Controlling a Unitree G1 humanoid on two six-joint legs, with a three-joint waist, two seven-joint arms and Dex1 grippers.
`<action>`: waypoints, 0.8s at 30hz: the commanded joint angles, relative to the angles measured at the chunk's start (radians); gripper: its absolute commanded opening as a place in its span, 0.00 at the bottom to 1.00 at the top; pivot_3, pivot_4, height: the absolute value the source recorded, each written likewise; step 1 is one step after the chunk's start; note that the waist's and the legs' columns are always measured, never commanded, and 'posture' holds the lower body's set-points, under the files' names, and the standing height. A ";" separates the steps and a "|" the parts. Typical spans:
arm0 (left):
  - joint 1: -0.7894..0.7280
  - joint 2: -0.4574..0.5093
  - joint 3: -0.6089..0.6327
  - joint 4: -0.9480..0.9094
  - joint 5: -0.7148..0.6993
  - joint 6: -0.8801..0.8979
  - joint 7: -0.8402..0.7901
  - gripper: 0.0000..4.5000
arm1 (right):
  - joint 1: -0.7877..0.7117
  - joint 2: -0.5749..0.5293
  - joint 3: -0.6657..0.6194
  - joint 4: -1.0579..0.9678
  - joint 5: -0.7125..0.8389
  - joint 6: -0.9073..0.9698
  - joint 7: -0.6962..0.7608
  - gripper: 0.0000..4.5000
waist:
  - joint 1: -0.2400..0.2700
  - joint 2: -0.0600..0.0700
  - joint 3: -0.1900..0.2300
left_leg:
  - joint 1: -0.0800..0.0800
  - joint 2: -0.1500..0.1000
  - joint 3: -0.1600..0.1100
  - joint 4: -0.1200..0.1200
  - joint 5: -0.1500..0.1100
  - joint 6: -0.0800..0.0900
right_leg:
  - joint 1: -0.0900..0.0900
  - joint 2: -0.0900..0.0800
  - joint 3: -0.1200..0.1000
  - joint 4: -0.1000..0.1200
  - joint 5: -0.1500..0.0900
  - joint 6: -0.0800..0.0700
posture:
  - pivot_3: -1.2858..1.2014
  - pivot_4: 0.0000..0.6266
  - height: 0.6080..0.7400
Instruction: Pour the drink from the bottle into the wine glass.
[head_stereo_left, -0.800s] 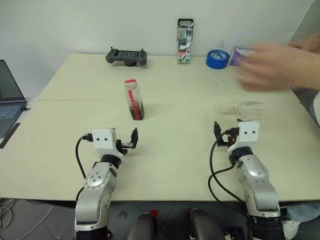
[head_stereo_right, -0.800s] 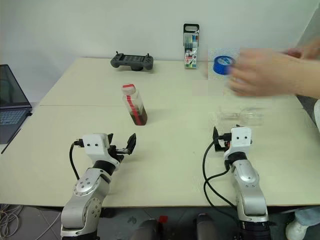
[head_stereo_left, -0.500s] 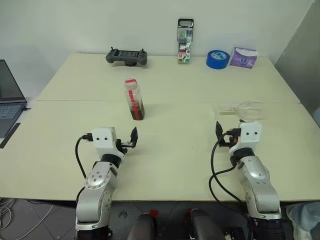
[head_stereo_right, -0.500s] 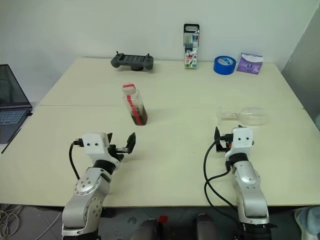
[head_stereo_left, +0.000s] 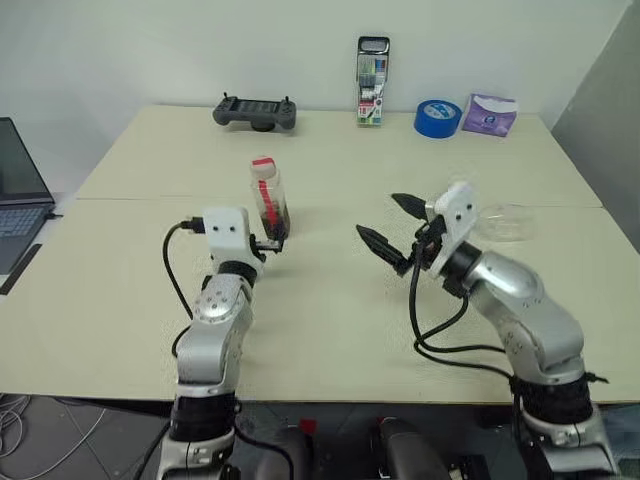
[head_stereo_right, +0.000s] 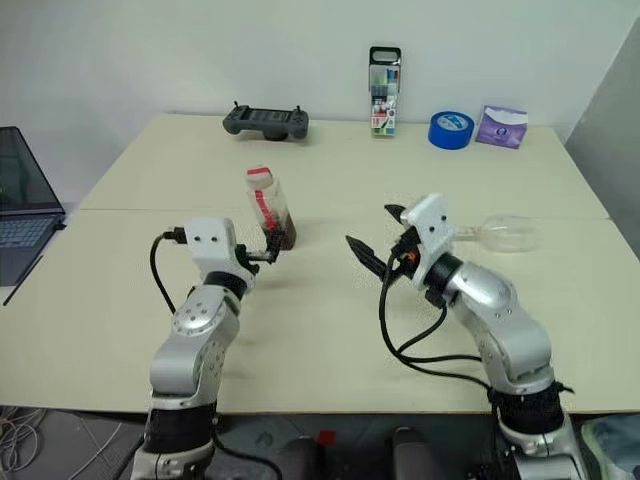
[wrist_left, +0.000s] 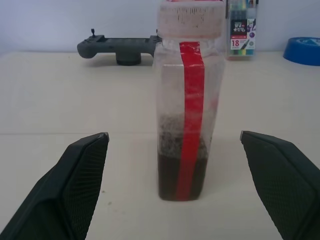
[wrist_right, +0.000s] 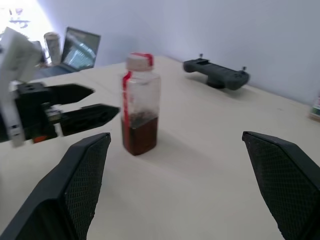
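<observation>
Nothing poured yet: capped bottle (head_stereo_left: 268, 198) upright mid-counter (head_stereo_left: 330, 300), drink (wrist_left: 181, 175) low inside; wine glass (head_stereo_right: 503, 233) on its side at three o'clock. Left end effector (wrist_left: 182, 187) spread just short of bottle, right end effector (head_stereo_left: 392, 229) agape, empty.

Clear stemmed wine glass (head_stereo_left: 503, 221) on its side, foot hidden behind right arm; dark laptop (head_stereo_left: 20, 195) cut at left edge.

Clear see-through plastic bottle (wrist_left: 187, 100) with shiny red strip; clear shiny wine glass (head_stereo_right: 500, 233); smooth matt pale table (head_stereo_left: 330, 170); rough black fingers (wrist_left: 82, 175).
</observation>
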 joint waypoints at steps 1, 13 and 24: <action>-0.053 0.012 0.013 0.032 0.030 -0.008 0.022 1.00 | -0.057 0.008 0.014 0.008 0.049 0.019 0.047 1.00 | 0.000 0.000 0.000 | 0.000 0.000 0.000 0.000 0.000 0.000 | 0.000 0.000 0.000 0.000 0.000 0.000 | 0.52 0.24 1.00; -0.217 0.012 0.008 0.246 0.022 -0.142 -0.040 1.00 | -0.108 0.033 0.025 0.077 0.028 -0.016 0.054 1.00 | 0.001 0.000 0.000 | -0.001 -0.001 0.000 0.000 0.000 0.000 | 0.000 -0.006 -0.001 -0.001 0.000 0.000 | 0.52 0.24 1.00; -0.287 0.000 -0.002 0.380 0.049 -0.212 -0.028 1.00 | -0.071 0.024 0.033 0.034 0.015 0.005 0.022 1.00 | 0.001 0.000 0.000 | -0.001 -0.001 -0.001 0.000 0.000 0.000 | -0.001 -0.007 0.000 -0.001 0.000 0.000 | 0.52 0.24 1.00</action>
